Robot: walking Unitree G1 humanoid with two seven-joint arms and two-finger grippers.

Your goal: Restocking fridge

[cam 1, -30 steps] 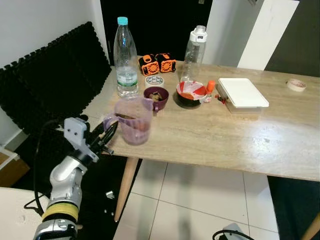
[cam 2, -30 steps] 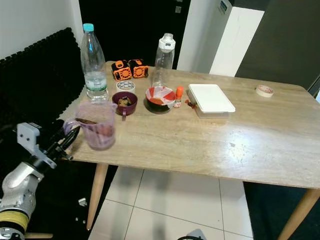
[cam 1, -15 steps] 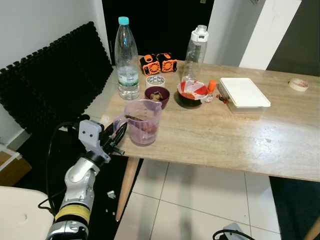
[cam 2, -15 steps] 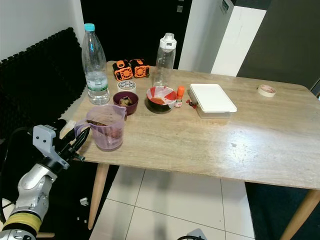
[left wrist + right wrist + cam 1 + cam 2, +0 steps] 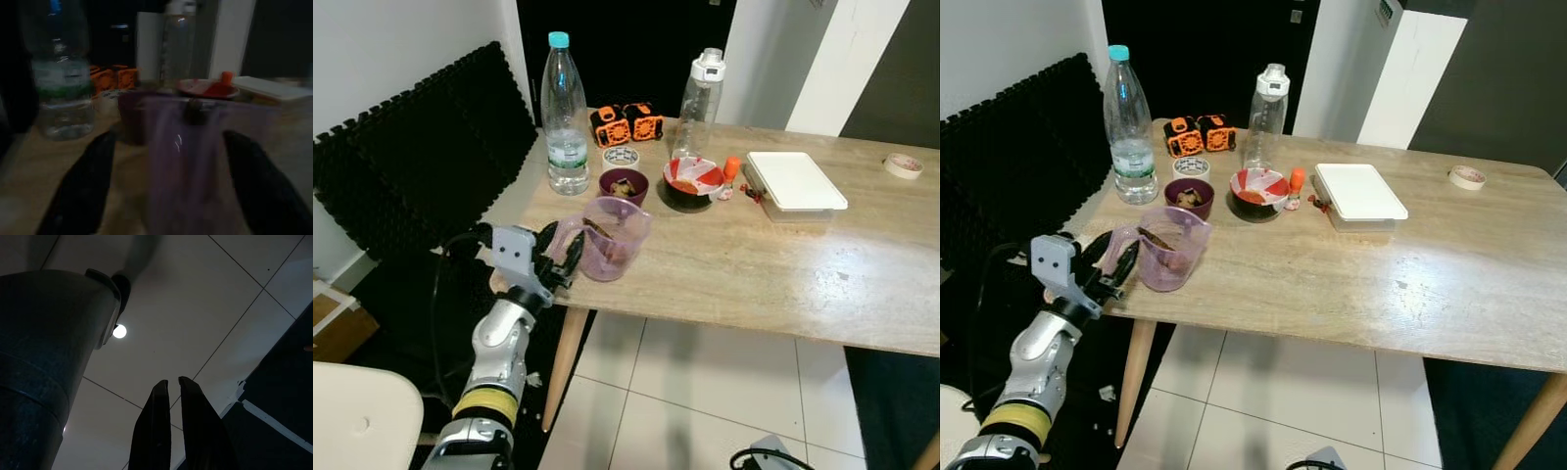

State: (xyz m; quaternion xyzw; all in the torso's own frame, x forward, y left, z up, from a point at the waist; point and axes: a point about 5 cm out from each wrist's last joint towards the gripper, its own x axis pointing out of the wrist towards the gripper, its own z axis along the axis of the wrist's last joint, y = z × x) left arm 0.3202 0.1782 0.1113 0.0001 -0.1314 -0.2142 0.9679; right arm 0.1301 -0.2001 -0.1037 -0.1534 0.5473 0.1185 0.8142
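Observation:
A translucent purple measuring jug with something dark inside stands near the table's left front corner, its handle toward me. My left gripper is at the table edge right by that handle. It is open, and in the left wrist view its black fingers are spread with the blurred jug between them. My right gripper hangs by my side, shut, pointing at the tiled floor.
Behind the jug stand a teal-capped water bottle, a small purple bowl, a red-and-white bowl, a clear white-capped bottle and a white lidded box. A tape roll lies far right. Black foam panels line the left wall.
My left gripper has moved right together with the jug. The whole picture has shifted a little because the camera moved. The jug stays on the table.

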